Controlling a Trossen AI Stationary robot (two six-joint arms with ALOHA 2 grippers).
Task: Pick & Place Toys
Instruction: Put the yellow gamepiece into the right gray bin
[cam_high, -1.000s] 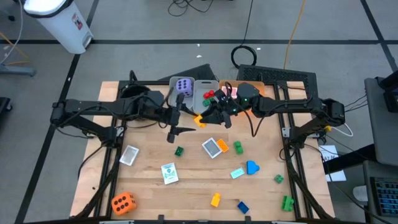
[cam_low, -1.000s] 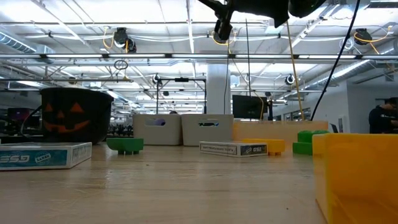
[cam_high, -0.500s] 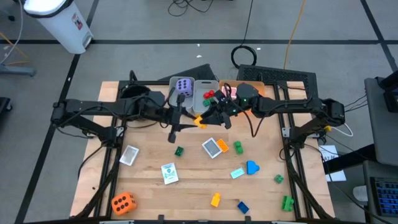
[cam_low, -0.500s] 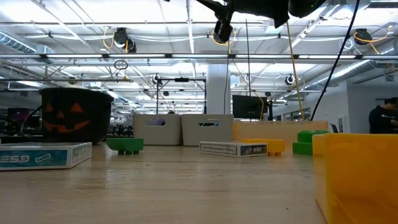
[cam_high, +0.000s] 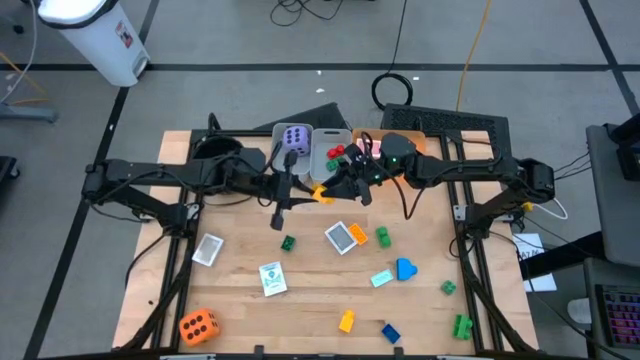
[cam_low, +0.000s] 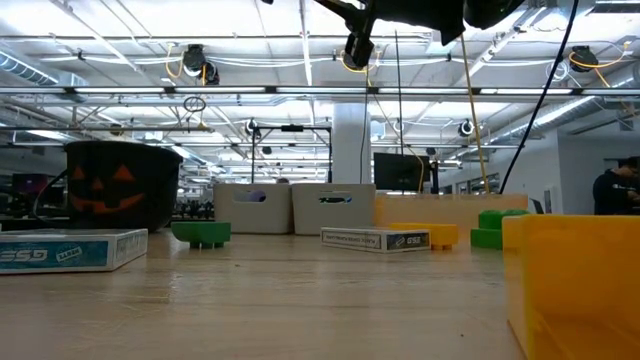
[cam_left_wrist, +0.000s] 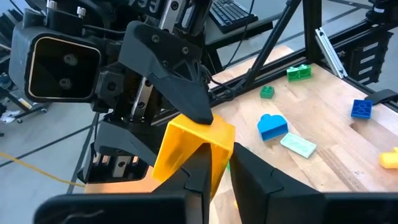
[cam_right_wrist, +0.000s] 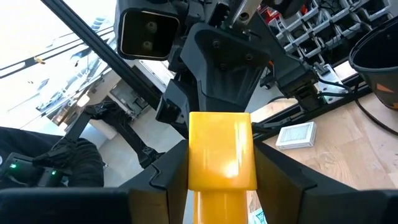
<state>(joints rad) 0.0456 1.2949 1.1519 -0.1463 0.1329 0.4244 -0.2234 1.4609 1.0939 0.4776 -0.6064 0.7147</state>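
The yellow brick (cam_right_wrist: 221, 155) is running off the right wrist picture's lower edge, its far end showing in front of the left gripper (cam_right_wrist: 227, 93).

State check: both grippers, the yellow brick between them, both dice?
yellow brick: off the table, gripped at both ends
right gripper: shut on yellow brick
left gripper: shut on yellow brick
purple die: inside a grey bin
orange die: loose on the table, untouched

Yellow brick (cam_right_wrist: 221, 149), dotted purple die (cam_high: 293, 137)
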